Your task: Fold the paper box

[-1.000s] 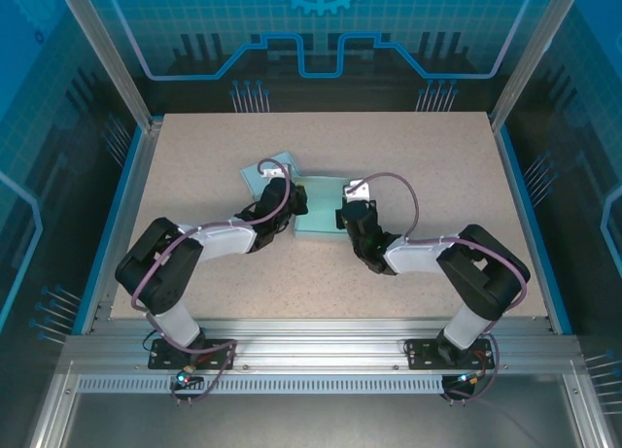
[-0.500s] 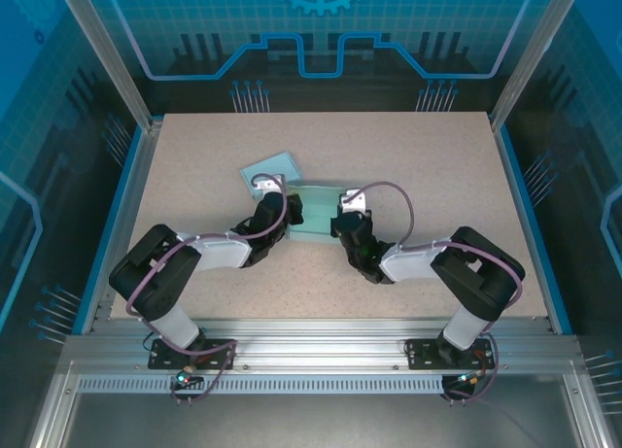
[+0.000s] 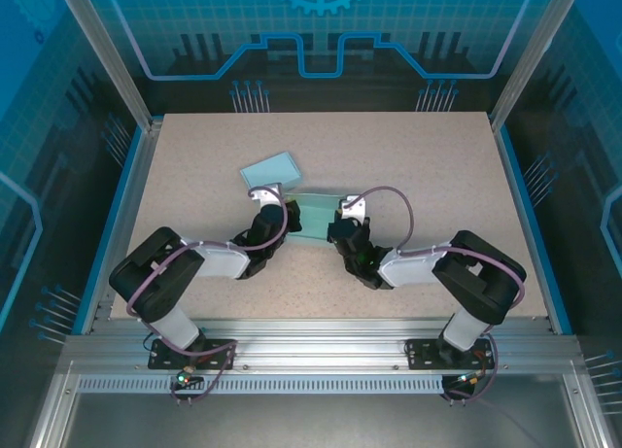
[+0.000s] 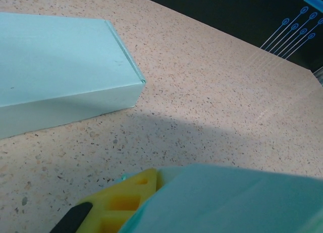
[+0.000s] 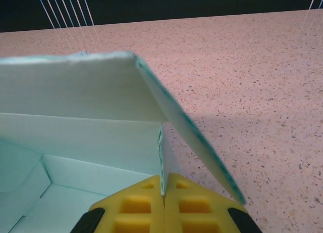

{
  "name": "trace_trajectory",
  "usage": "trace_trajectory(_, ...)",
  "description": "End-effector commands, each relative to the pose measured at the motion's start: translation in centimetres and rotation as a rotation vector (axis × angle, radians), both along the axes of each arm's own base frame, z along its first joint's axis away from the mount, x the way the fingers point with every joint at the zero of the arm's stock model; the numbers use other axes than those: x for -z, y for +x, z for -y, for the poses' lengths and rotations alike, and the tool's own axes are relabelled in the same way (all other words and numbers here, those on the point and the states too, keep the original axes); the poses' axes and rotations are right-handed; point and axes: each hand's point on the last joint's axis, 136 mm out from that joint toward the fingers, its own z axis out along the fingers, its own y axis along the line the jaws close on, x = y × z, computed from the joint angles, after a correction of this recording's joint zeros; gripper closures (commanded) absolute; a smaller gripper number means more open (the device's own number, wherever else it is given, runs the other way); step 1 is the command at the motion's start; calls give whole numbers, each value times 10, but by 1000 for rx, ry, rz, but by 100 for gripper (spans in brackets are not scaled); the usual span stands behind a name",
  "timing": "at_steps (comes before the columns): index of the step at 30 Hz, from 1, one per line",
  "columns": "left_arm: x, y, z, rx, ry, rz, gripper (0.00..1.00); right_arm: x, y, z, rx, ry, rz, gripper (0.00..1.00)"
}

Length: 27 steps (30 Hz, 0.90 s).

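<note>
The paper box (image 3: pixel 314 213) is pale teal and sits part-folded on the table between my two grippers. My left gripper (image 3: pixel 284 217) holds its left end. In the left wrist view one yellow finger (image 4: pixel 126 197) presses against a teal panel (image 4: pixel 232 197); the other finger is hidden behind the paper. My right gripper (image 3: pixel 336 224) holds the right end. In the right wrist view its fingertips (image 5: pixel 164 185) are pinched on the thin upright side wall (image 5: pixel 162 152). The box interior (image 5: pixel 75 182) is open, and a lid flap (image 5: pixel 75 86) stands raised over it.
A second teal box (image 3: pixel 269 167), closed, lies just behind the left gripper; it is at upper left in the left wrist view (image 4: pixel 55 66). Speckled tabletop (image 3: pixel 428 166) stretches to the right and back. A blue rim (image 3: pixel 124 195) and metal frame edge the table.
Both grippers have pulled the paper box toward the near edge, away from the closed box behind it. Both grips have stayed on.
</note>
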Motion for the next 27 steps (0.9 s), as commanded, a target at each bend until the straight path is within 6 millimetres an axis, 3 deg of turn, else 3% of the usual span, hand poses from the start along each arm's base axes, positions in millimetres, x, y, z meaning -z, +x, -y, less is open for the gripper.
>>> trace_trajectory(1,48,-38,35,175,19,-135,89,25,-29,-31,-159,42,-129,100)
trace_trajectory(13,36,-31,56,165,13,6,89,1,-11,-22,-177,127,-88,100)
trace_trajectory(20,30,-15,76,176,-15,50,89,-12,10,-17,-212,102,-49,100)
trace_trajectory(27,11,1,92,190,-8,99,89,-20,25,-7,-227,74,-27,98)
